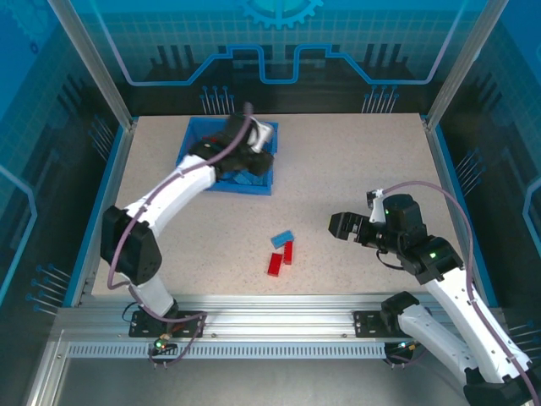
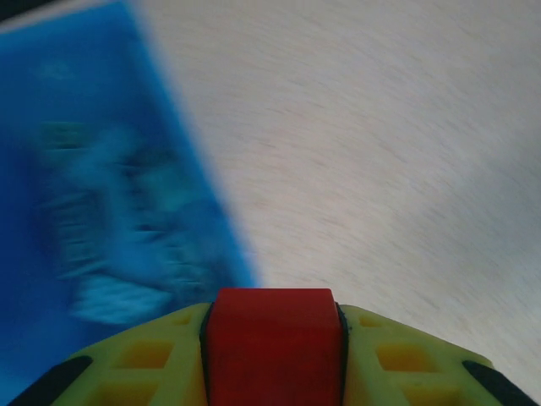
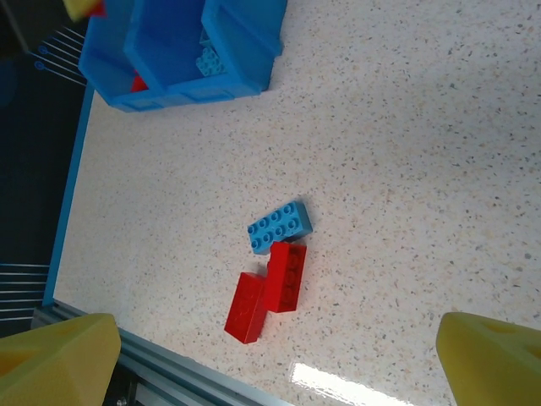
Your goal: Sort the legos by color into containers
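I'm holding a red brick (image 2: 272, 338) clamped in the left gripper (image 1: 258, 139), hovering over the tray (image 1: 193, 135) at far left. The right gripper (image 1: 342, 227) is hanging wide open, right of 3 loose legos (image 3: 280, 225). Releasing here, by the light blue pile and rim, I'm risking mis-sorting or a bounce-out.

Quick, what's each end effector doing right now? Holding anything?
Left end effector: closed on a red brick.
Right end effector: open, holding nothing.
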